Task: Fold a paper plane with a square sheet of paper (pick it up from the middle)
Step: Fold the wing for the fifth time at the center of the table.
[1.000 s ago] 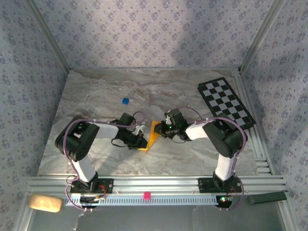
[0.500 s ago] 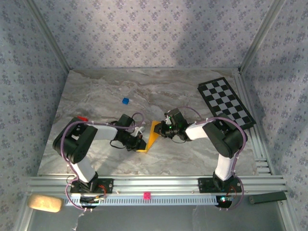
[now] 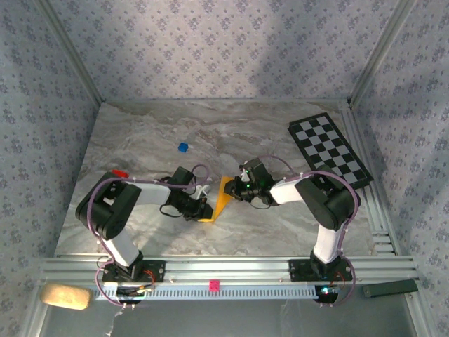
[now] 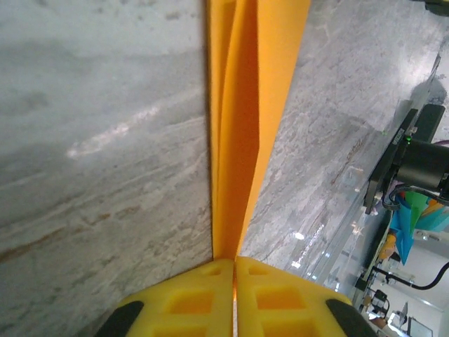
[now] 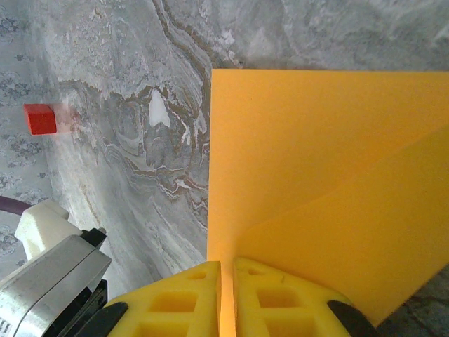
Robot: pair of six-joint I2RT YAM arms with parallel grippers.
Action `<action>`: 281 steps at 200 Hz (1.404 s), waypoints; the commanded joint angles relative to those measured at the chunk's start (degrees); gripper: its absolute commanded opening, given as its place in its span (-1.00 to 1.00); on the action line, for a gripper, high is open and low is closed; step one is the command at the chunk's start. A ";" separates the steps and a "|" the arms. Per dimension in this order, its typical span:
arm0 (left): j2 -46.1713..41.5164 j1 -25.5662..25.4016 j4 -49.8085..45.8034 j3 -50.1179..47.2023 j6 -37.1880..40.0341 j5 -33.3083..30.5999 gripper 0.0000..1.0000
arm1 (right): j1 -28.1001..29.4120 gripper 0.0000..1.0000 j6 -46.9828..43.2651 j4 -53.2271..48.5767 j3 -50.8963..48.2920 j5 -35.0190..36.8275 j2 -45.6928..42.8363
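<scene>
**Two-arm hold on a part-folded sheet.** The marble table (image 3: 140,147) carried the work near its middle. There the sheet of paper (image 3: 223,199), already creased into a narrow angular shape, appeared tilted up rather than flat, held between the two arms. The left gripper (image 4: 234,263) was pinched together on one end, with the folded layers running away from its pads. The right gripper (image 5: 226,265) was clamped on the opposite edge. Gripping both ends probably kept the crease aligned for the next fold. The blue cube (image 3: 183,147) lay well apart.
</scene>
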 commanded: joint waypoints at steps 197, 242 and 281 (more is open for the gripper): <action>-2.09 -0.36 -8.77 -3.81 0.11 -2.43 -0.97 | -0.44 -0.71 -0.88 -7.15 -0.61 4.20 4.39; -3.28 -0.53 -8.79 -4.25 -0.19 -2.50 -0.84 | -0.37 -0.71 -0.81 -7.24 -0.59 4.16 4.52; -9.40 -0.42 -10.00 -3.75 -1.53 -4.87 -0.75 | -0.39 -0.71 -0.84 -7.15 -0.51 4.07 4.21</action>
